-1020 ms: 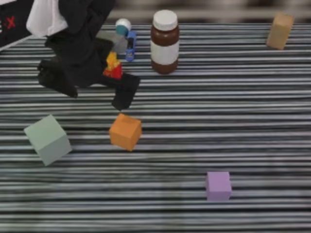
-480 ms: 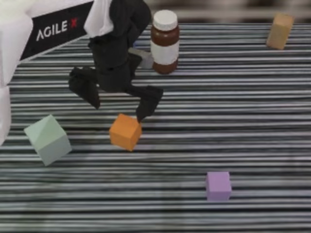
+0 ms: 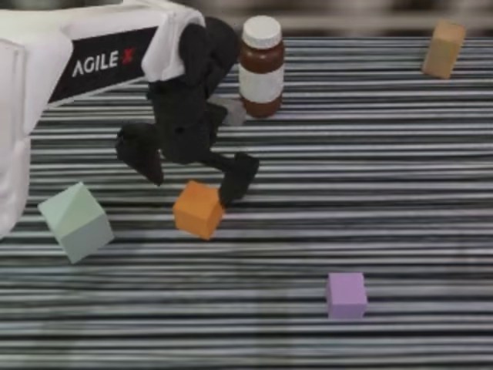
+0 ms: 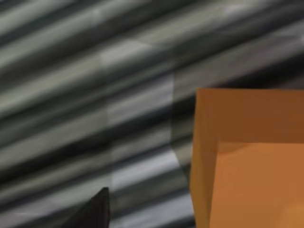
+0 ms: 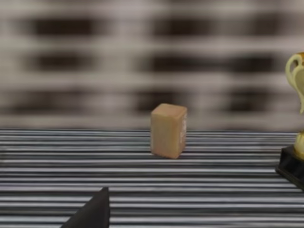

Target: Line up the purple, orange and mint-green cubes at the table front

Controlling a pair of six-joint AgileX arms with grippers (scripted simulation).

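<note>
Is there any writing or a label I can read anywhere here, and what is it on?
"AGILE X", white letters with a red X, on the black panel of the left arm in the top view.
The brown jar has a white band, but no words can be read on it.
The tan block shows faint marks on one side, too blurred to read.

Table (image 3: 400, 154) covered in thin dark grey and white horizontal stripes, fills nearly the whole top view. On it: mint-green cube (image 3: 75, 221) at left middle of frame, turned at an angle; orange cube (image 3: 197, 209) left of centre, also angled; purple cube (image 3: 346, 294) lower right of centre, square to the stripes. Brown jar with white lid (image 3: 260, 66) upright at top centre. Tan block (image 3: 444, 48) standing at upper right corner. All well apart from each other.
</note>
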